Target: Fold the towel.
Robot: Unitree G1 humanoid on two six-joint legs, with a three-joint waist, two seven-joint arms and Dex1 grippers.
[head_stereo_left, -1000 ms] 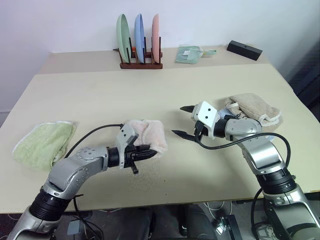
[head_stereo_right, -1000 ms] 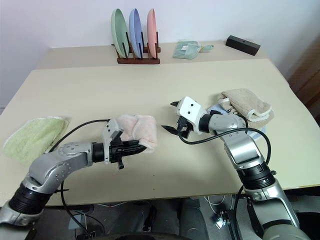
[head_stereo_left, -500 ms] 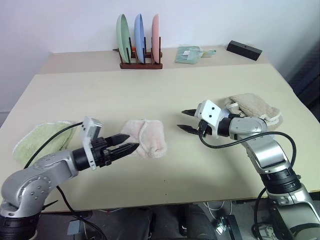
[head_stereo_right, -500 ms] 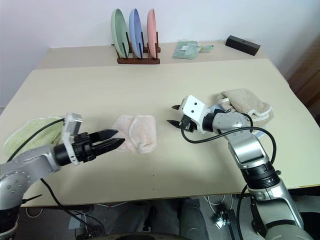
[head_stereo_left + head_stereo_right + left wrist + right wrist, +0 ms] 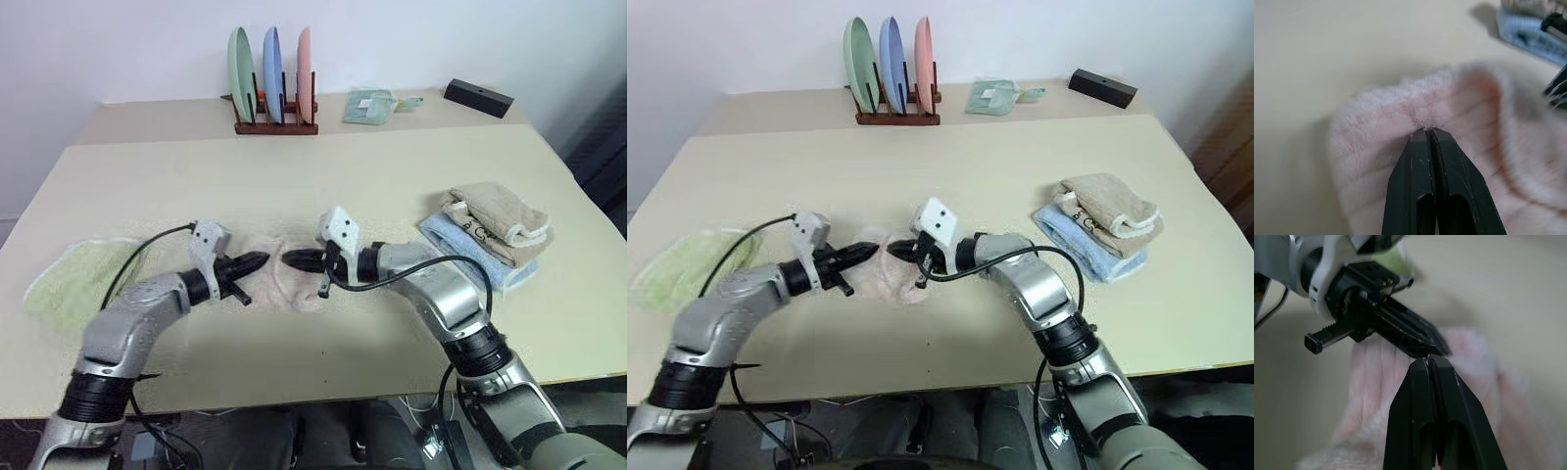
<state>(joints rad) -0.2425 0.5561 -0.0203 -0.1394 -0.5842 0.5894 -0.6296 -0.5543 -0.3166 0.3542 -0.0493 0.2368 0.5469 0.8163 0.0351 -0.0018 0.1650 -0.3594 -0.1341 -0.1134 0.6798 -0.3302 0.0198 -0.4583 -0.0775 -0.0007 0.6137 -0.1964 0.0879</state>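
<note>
A beige table (image 5: 392,176) stands against a white wall (image 5: 127,49).

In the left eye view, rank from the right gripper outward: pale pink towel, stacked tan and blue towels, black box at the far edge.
1. The pale pink towel, at the right gripper.
2. The stacked tan and blue towels, on the robot's right.
3. The black box, at the far right edge.

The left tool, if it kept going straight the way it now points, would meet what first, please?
Most likely the pink towel: the shut left tool already has its tips over it. Beyond lies the right tool, though depth is unclear.
</note>
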